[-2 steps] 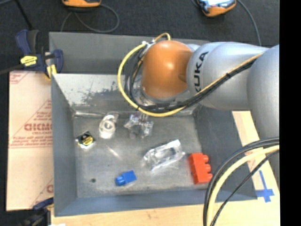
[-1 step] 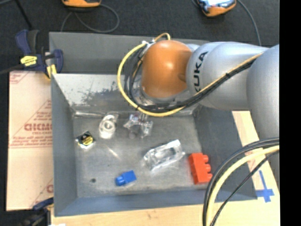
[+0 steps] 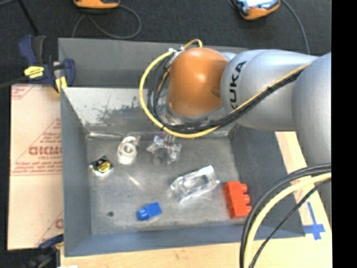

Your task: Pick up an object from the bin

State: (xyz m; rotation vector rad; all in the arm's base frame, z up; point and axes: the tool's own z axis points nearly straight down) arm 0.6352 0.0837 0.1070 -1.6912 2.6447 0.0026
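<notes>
The arm (image 3: 279,94) reaches across the bin (image 3: 75,177) with its orange cover (image 3: 192,82) over the far wall, so the hand (image 3: 164,148) hangs low at the far edge of the floor, about midway along that wall. It sits over a bare patch, with nothing visibly held in it. Whether it is wide or narrow I cannot tell. The nearest thing is a small white ring (image 3: 127,149), just beside the hand on the side away from the arm. A clear plastic packet (image 3: 193,184) lies near the middle of the floor, a little toward the near edge. Either looks a likely pick, though that is only a guess from closeness. The rest lie scattered singly: a black-and-yellow piece (image 3: 101,166) by the wall opposite the arm, a blue block (image 3: 149,211) at the near edge, and a red brick (image 3: 237,199) in the near corner on the arm's side. All are apart, which should leave room to close on one alone.
</notes>
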